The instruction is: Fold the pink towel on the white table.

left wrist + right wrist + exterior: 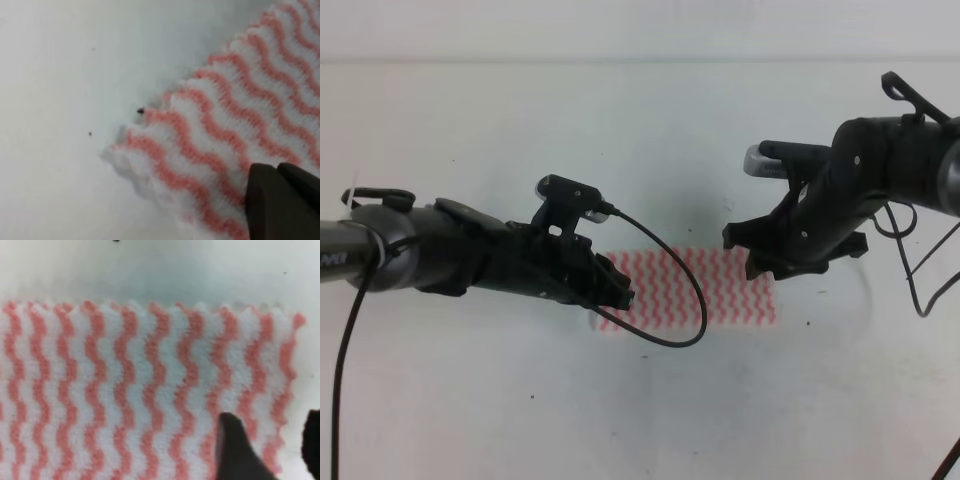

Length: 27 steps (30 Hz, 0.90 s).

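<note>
Towel [695, 290] lies flat mid-counter [470, 400], both arms over its ends.
Left tool [620, 297] at left edge, closed or not: cannot tell. Towel looks thin, limp, light; pinch corners. Right tool [745, 250] above right end, fingers [235, 447] parted, empty.

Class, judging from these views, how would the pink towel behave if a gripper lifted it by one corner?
The pink towel would probably droop rather than hold its shape: it looks thin and lies flat on the table. It is likely light, as a single small cloth. Its fuzzy woven surface, clear in the right wrist view, suggests the right gripper would not slip much.
</note>
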Each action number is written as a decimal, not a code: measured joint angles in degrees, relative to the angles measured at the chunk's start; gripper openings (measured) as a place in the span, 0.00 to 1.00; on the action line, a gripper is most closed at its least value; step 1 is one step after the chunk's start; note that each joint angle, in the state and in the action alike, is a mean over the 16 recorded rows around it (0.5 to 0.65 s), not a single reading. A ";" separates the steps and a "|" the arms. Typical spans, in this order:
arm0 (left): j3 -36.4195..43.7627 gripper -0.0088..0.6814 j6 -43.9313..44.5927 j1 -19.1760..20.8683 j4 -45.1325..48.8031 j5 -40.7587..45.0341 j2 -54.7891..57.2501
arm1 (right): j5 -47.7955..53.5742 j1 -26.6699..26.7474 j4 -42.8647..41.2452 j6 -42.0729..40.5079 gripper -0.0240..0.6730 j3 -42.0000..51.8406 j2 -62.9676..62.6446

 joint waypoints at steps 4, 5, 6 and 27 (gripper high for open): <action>0.00 0.01 0.00 0.00 0.03 0.00 0.00 | 0.45 0.00 -0.46 0.00 0.47 -0.06 0.13; 0.00 0.01 0.00 0.00 0.04 0.00 0.00 | 0.51 0.00 -0.53 0.00 0.48 -0.06 0.17; 0.00 0.01 0.00 0.00 0.04 0.00 0.00 | 0.55 0.00 -0.58 0.00 0.49 -0.06 0.20; 0.00 0.01 -0.01 0.00 0.06 0.28 0.00 | -0.32 -0.02 1.12 0.03 0.42 -0.04 1.47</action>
